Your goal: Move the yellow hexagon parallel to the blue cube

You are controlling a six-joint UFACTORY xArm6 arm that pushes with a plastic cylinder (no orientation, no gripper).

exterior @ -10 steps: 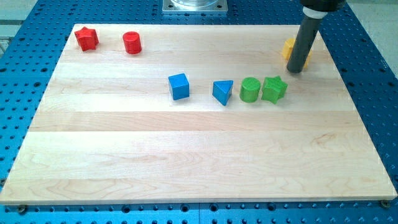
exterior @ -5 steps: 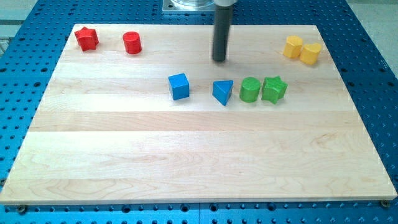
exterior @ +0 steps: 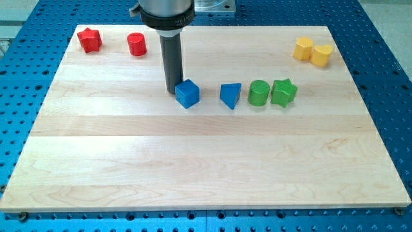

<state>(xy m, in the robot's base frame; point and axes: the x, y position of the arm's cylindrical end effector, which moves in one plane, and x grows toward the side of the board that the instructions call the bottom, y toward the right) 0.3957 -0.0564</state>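
The yellow hexagon [exterior: 322, 55] sits near the view's top right, touching a yellow heart on its right. The blue cube [exterior: 187, 93] lies left of the board's middle, turned slightly. My tip [exterior: 172, 89] is down on the board, touching the cube's upper left side. It is far to the left of the yellow hexagon.
A blue triangular block [exterior: 230, 95], a green cylinder [exterior: 259, 93] and a green star [exterior: 284, 92] form a row right of the cube. A red star [exterior: 89, 40] and a red cylinder [exterior: 136, 44] sit at the top left. The wooden board [exterior: 206, 167] lies on a blue perforated table.
My tip has swept from beside the yellow blocks leftward across the board's top to the blue cube. The cube has shifted slightly right and turned.
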